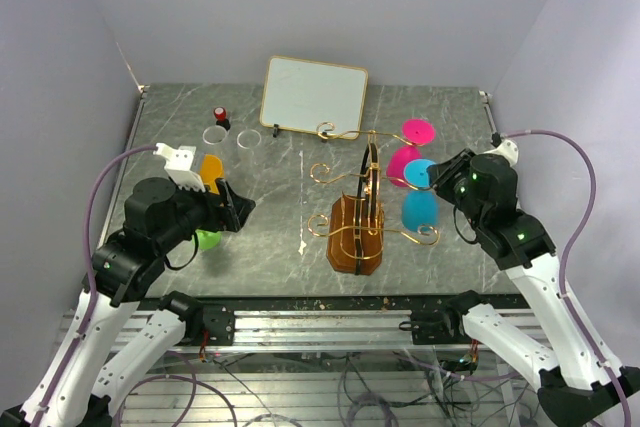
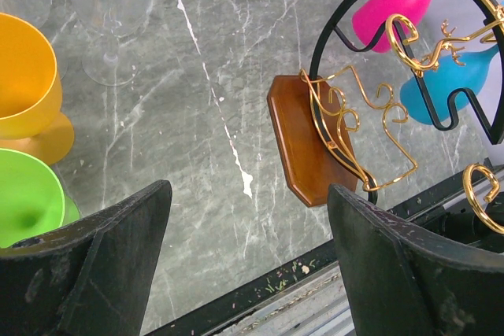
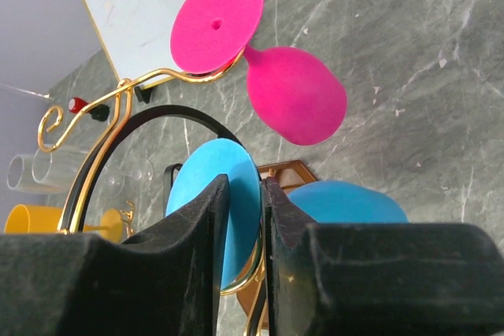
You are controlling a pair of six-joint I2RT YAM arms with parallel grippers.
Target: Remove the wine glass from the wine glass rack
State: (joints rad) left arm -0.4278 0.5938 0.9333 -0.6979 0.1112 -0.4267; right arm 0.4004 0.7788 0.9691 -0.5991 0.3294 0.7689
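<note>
I'm watching the right gripper (image 3: 246,188) sitting at the right side of the wine glass rack (image 1: 355,239); its jaws are narrowed to a thin slit with the foot of the blue wine glass (image 3: 197,190) showing in it, and I can't tell if it's actually clamping. The blue glass is hanging on the rack's right-side gold wire, just beside the pink wine glass (image 3: 295,104). The left gripper (image 2: 250,194) is hovering left of the rack, jaws spread wide, gripping nothing.
</note>
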